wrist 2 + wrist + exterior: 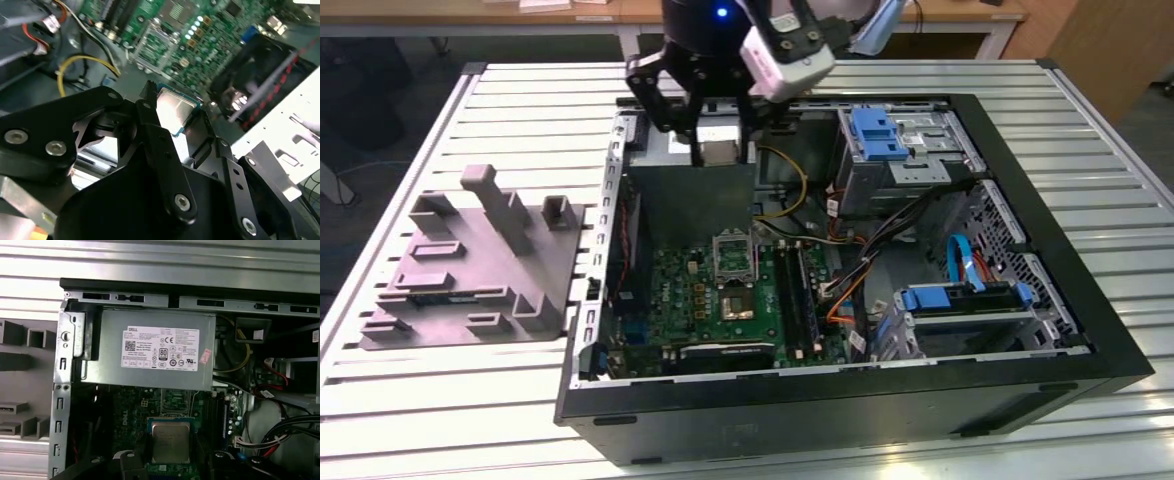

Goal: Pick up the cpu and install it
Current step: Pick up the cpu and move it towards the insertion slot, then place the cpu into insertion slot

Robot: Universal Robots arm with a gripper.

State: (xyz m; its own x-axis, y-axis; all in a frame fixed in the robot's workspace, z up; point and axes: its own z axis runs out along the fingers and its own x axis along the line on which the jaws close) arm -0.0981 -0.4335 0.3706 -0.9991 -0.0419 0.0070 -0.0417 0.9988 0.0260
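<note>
The cpu (720,147) is a small silvery square chip held in my gripper (716,135), high over the rear part of the open computer case (1067,300). In both wrist views the black fingers (150,125) press on opposite edges of the cpu (175,107), which hangs level in the air. My gripper (171,454) carries the cpu (171,441) above the green motherboard (707,300). The silver socket frame (734,255) stands open on the board, below and nearer the case front than the chip.
A grey plastic fixture (467,270) lies on the slatted table at the exterior view's left of the case. Inside the case are a grey power supply (160,350), blue drive bays (881,135), loose yellow and black cables (787,185), and memory slots (798,290).
</note>
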